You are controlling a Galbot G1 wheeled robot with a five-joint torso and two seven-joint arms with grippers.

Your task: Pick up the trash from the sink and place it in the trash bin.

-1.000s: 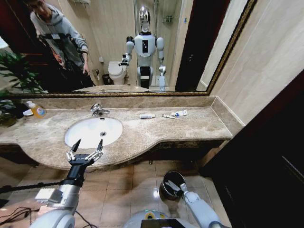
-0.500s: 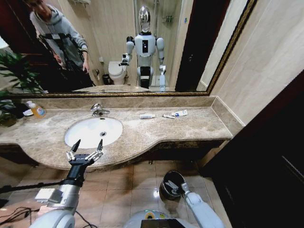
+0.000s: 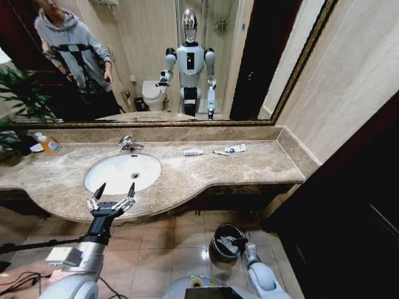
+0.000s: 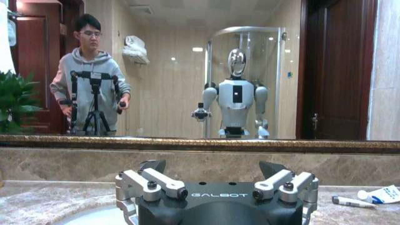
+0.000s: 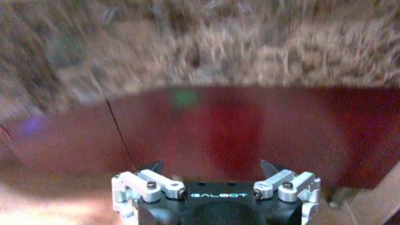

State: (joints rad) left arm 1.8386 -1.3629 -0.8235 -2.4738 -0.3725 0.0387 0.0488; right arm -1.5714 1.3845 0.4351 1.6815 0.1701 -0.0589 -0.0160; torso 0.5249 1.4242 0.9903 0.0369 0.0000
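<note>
The white oval sink (image 3: 115, 171) lies in the beige marble countertop (image 3: 187, 177), and its basin shows just the drain. Toiletries lie on the counter to its right: a short white tube (image 3: 194, 152) and a toothpaste tube (image 3: 232, 149), which the left wrist view shows too (image 4: 381, 193) beside a thin white piece (image 4: 350, 201). My left gripper (image 3: 112, 198) (image 4: 212, 166) hovers open at the counter's front edge, before the sink. The dark round trash bin (image 3: 216, 246) stands on the floor. My right gripper (image 3: 240, 240) (image 5: 211, 166) is open at the bin's right rim, holding nothing.
A chrome faucet (image 3: 129, 144) rises behind the sink. An orange-yellow bottle (image 3: 48, 145) and a green plant (image 3: 19, 99) occupy the far left of the counter. A wide mirror (image 3: 187, 62) backs the counter. A dark wall panel (image 3: 349, 212) closes the right side; tiled floor lies below.
My right arm has swung inward, and its gripper has risen from low down at the bin to its right rim. The left gripper and the items on the counter have stayed put.
</note>
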